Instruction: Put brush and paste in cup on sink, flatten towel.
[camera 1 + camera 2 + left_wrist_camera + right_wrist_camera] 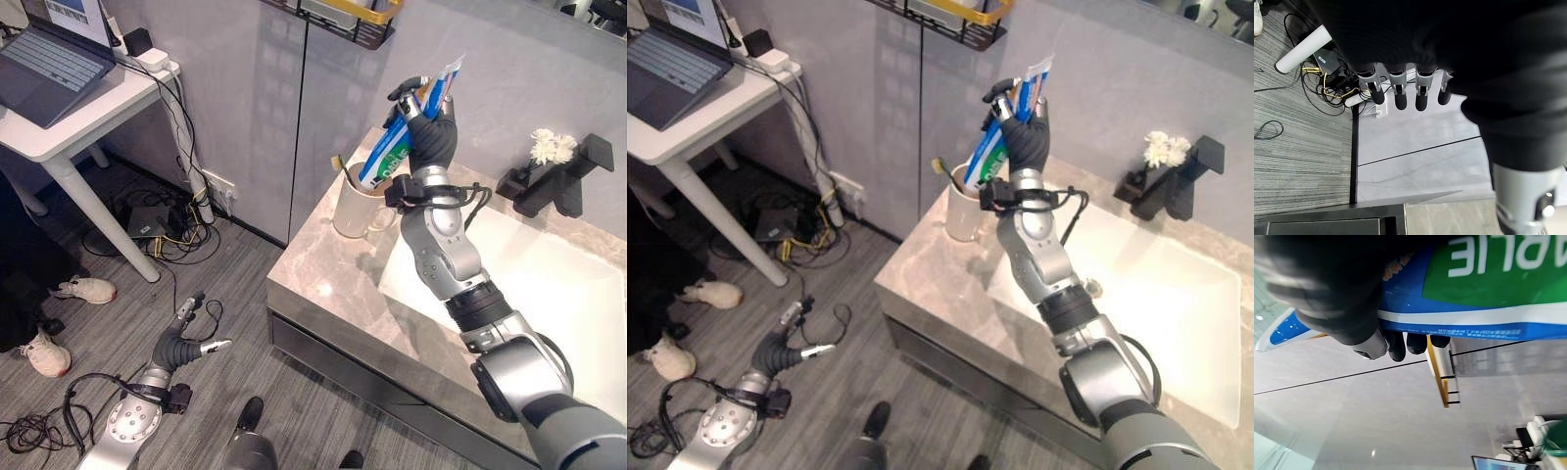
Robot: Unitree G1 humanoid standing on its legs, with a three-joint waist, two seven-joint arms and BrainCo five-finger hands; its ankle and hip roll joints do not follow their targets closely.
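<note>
Marble sink counter (323, 284) carried the cup (355, 211) with the brush (340, 165) apparently already in, right hand (429, 132) fingers clenched round the paste (404, 137), tube's lower end below them entering the cup, left hand (186, 338) hung slack-fingered, towel pending.

Right hand (429, 132) was raised above the marble worktop (328, 279), its fingers (405, 95) curled round a blue-green toothpaste tube (397, 152). Tube was tilted, lower end at the mouth of a cream cup (355, 211) standing near the worktop's back left corner, beside the white sink (568, 294). A toothbrush (338, 164) stood in the cup. Black tap (556, 176) behind sink. Left hand (183, 338) hung low over the grey floor (118, 323), fingers relaxed and spread.
</note>
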